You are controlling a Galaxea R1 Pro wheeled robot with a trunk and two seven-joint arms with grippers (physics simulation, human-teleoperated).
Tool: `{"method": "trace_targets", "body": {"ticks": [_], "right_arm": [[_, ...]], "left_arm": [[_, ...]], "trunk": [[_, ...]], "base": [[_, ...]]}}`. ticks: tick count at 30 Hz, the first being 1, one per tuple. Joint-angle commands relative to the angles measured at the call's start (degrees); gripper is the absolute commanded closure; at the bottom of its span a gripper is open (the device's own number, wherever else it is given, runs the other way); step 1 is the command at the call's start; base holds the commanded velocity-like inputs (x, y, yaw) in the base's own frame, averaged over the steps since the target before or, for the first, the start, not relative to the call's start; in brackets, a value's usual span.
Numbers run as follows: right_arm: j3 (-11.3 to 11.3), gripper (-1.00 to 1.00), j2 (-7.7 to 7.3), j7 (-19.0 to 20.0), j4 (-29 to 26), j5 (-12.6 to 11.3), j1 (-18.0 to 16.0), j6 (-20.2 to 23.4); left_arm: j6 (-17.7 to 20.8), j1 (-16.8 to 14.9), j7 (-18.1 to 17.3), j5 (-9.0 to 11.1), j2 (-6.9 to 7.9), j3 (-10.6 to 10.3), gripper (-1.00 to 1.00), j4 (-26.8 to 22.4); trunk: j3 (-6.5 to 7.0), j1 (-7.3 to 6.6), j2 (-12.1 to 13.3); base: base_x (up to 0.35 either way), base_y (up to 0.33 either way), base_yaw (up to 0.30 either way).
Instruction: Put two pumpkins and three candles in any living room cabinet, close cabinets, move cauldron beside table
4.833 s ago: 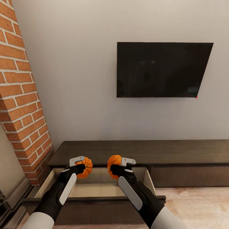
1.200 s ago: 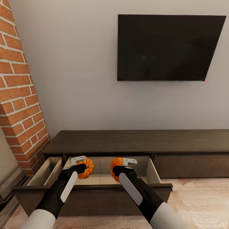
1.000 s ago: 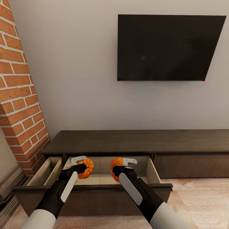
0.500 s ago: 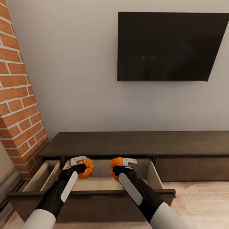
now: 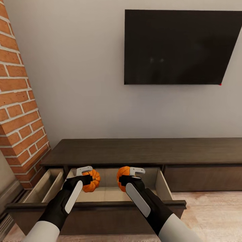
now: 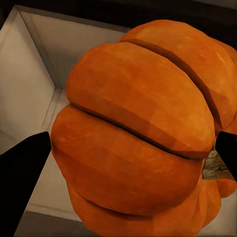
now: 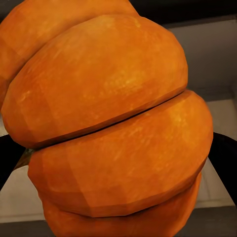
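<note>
Hovering pumpkins (image 5: 91, 179) inside drawer (image 5: 101, 204) edges

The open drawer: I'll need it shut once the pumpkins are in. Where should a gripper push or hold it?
Probably the drawer front's flat outer face, near its middle, pushed from the robot's side toward the wall. It has no handle, and a centred push should keep it from skewing.

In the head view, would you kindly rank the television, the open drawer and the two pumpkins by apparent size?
1. Television, largest.
2. Open drawer.
3. Left claw's pumpkin and right claw's pumpkin: they look alike, both partly hidden, so unranked.
</note>
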Motion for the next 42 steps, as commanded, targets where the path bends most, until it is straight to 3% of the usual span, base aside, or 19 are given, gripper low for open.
{"method": "trace_targets", "body": {"ticks": [1,12,23,42], "right_arm": [[0.1,1.00,0.01,-0.4,-0.1,-0.2,-0.1,0.1],[0.1,1.00,0.04,-0.4,-0.1,-0.2,-0.1,0.1],[0.1,1.00,0.06,-0.4,-0.1,-0.2,-0.1,0.1],[0.1,1.00,0.06,-0.3,-0.1,-0.2,-0.1,0.0]], "left_arm": [[0.2,0.0,0.4,0.5,0.01,-0.1,1.00,0.0],[0.2,0.0,0.6,0.8,0.74,0.0,1.00,3.6],[-0.5,0.0,0.6,0.3,0.91,0.2,1.00,3.8],[-0.8,0.0,0.6,0.2,0.88,-0.2,1.00,3.3]], "trunk": [[-0.28,0.01,-0.1],[-2.06,0.21,-0.2],[-3.61,0.39,-0.3],[-3.61,0.39,-0.3]], "base": [[0.000,0.000,0.000],[0.000,0.000,0.000],[0.000,0.000,0.000],[0.025,0.000,0.000]]}}
